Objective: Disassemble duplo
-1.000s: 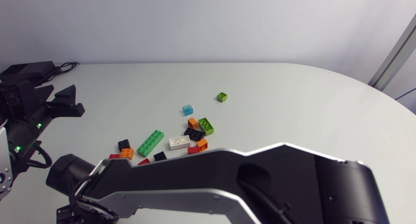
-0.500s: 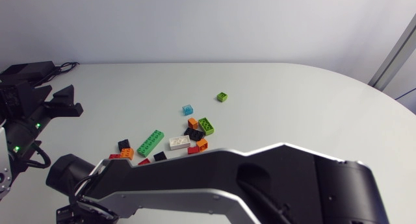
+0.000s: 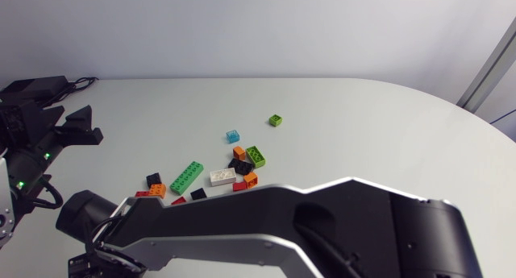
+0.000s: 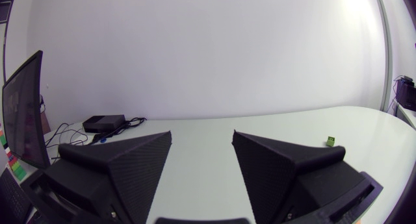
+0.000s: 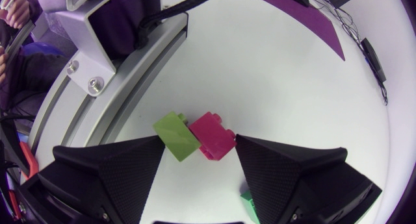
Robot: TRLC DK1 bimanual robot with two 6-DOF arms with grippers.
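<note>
Two joined pieces, lime brick [image 5: 175, 137] and pink brick [image 5: 214, 134], lie under the wide-open right claw [image 5: 199, 145], presumably lined up for grasping; left claw [image 3: 84, 125] gapes empty at frame's left.

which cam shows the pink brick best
The right wrist view: the pink brick lies uncovered just ahead of the right gripper, against a lime green brick. In the head view the right arm covers that spot. The left wrist view faces elsewhere and misses it.
</note>
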